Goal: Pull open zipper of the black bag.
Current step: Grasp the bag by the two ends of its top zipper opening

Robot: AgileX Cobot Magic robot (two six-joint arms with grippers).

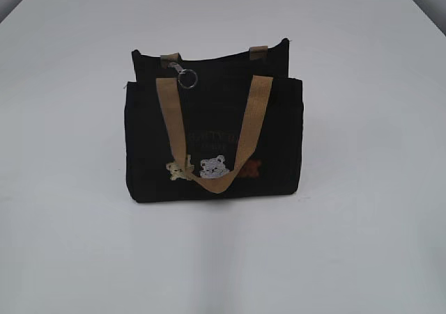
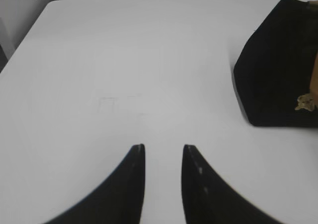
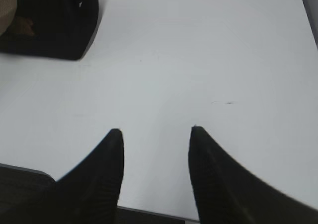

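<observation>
From the front, the small boxy black fabric bag (image 1: 212, 143) stands upright in the middle of the smooth white desk (image 1: 70, 244). The cloth looks matte and a little stiff. I count two tan webbing handles: the front one (image 1: 216, 129) hangs down over the front panel in a long U shape, and of the back one (image 1: 209, 54) only two short ends show at the top edge. Low on the front there are three small animal patches: one cream (image 1: 180, 170), one grey (image 1: 213, 166) and one brown (image 1: 252, 168), the brown one partly behind the strap. The black zipper (image 1: 209, 63) runs along the top edge, and its small silver metal pull with a round ring (image 1: 187, 78) hangs at the left end, just beside the front handle. Neither arm shows in this view, and nothing else lies on the desk.

In the left wrist view, the left hand (image 2: 163, 147) hangs over the bare desk with its two dark pointed fingers (image 2: 131, 184) a narrow gap apart, holding nothing. One rounded corner of the bag sits at the right edge, well apart from the fingertips.

In the right wrist view, the right hand (image 3: 156, 130) has its two ribbed black fingers (image 3: 99, 174) apart by a moderate gap, also empty, above the desk near its front edge. A corner of the bag lies at the upper left, far from the fingertips.
</observation>
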